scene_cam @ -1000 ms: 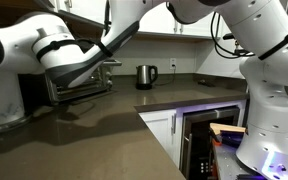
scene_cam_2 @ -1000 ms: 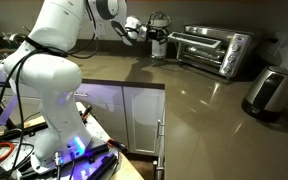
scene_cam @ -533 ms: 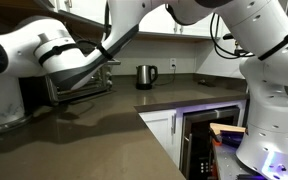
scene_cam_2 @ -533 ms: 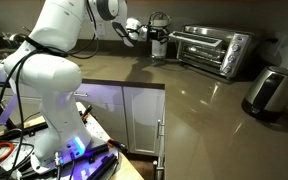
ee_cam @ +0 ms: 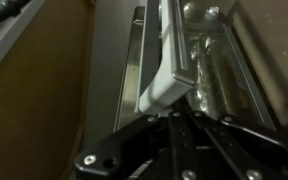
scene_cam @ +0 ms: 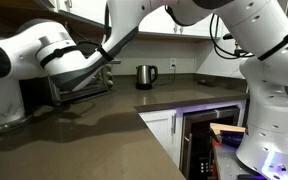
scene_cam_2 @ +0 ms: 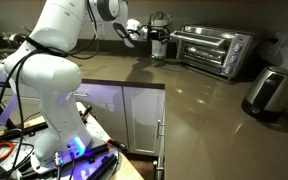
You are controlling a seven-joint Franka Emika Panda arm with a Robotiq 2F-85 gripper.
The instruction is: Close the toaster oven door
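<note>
The silver toaster oven (scene_cam_2: 216,50) stands at the back of the counter; in an exterior view (scene_cam: 79,85) my arm partly hides it. Its glass door (ee_cam: 219,70) looks upright, at or near shut. The long silver bar handle (ee_cam: 171,60) runs up the wrist view, its end bracket just above my fingertips. My gripper (ee_cam: 184,118) has its black fingers together, tips against the handle's end, holding nothing. In an exterior view the gripper (scene_cam_2: 167,38) sits at the oven's left end, next to a white cylindrical appliance.
A small steel kettle (scene_cam: 146,75) stands on the counter by the oven, also in the other exterior view (scene_cam_2: 160,45). A rounded steel appliance (scene_cam_2: 271,92) sits on the counter's near right. A black built-in oven (scene_cam: 209,140) is under the brown counter (scene_cam: 94,130).
My arm has edged slightly toward the toaster oven. The door and gripper look almost the same as before.
</note>
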